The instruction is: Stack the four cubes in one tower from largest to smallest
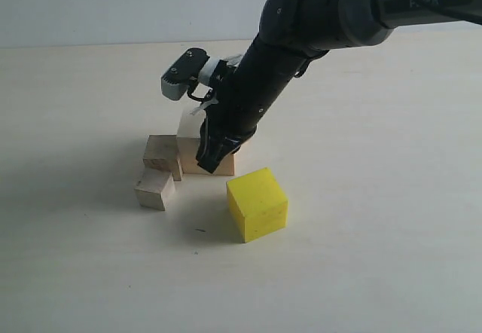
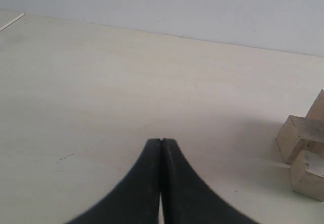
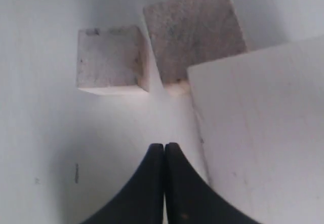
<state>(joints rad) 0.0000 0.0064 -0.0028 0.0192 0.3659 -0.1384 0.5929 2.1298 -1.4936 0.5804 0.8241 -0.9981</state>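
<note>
Three light-wood cubes cluster left of centre. The large cube [image 1: 220, 164] stands behind my right gripper [image 1: 210, 159], the medium cube [image 1: 160, 153] is to its left, and the small cube [image 1: 154, 190] sits in front of that. The yellow cube [image 1: 257, 203] stands alone to the front right. My right gripper [image 3: 164, 145] is shut and empty, tips down close beside the large cube [image 3: 263, 133], with the small cube [image 3: 111, 59] and medium cube [image 3: 195, 31] beyond. No cube is stacked. My left gripper [image 2: 161, 140] is shut and empty over bare table, away from the cubes.
The pale table [image 1: 376, 258] runs wide around the cubes, with a white wall behind. The right arm [image 1: 301, 39] slants down from the upper right over the cluster. In the left wrist view the medium cube [image 2: 301, 135] and small cube [image 2: 310, 173] lie at the frame's edge.
</note>
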